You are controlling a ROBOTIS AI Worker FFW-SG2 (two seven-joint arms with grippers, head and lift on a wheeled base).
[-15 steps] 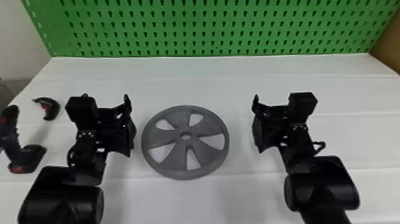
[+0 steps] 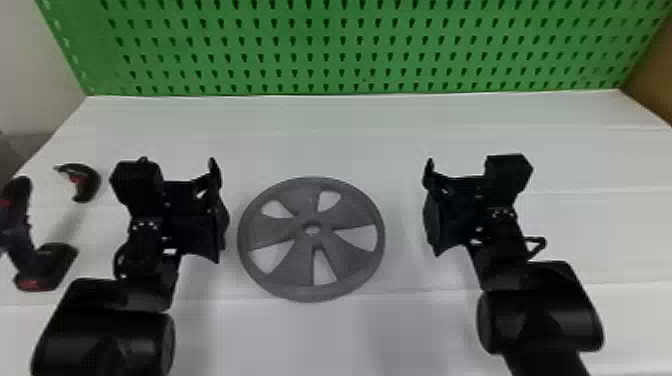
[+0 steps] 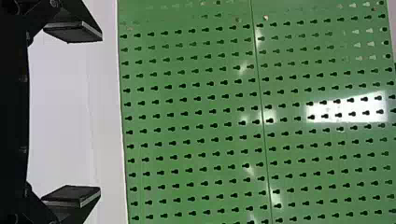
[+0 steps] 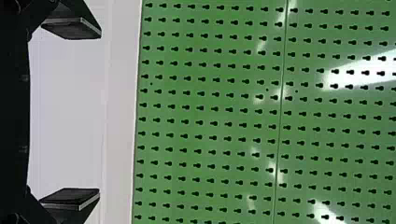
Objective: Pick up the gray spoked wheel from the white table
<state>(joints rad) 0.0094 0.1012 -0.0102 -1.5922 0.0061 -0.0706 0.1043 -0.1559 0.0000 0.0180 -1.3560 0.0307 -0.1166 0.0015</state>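
Note:
The gray spoked wheel (image 2: 280, 237) lies flat on the white table (image 2: 325, 135), in the middle of the head view. My left gripper (image 2: 215, 210) is just to the left of its rim, apart from it. On the other side, with a somewhat wider gap, is my right gripper (image 2: 432, 207). In the left wrist view my left gripper (image 3: 99, 113) is open, its two fingers far apart with nothing between them. The right wrist view has my right gripper (image 4: 99, 113) spread just as wide and holding nothing.
A cordless tool (image 2: 22, 235) stands at the table's left edge, near my left arm. Behind it lies a small dark curved object (image 2: 87, 182) with a red part. A green pegboard (image 2: 330, 45) rises along the table's back edge.

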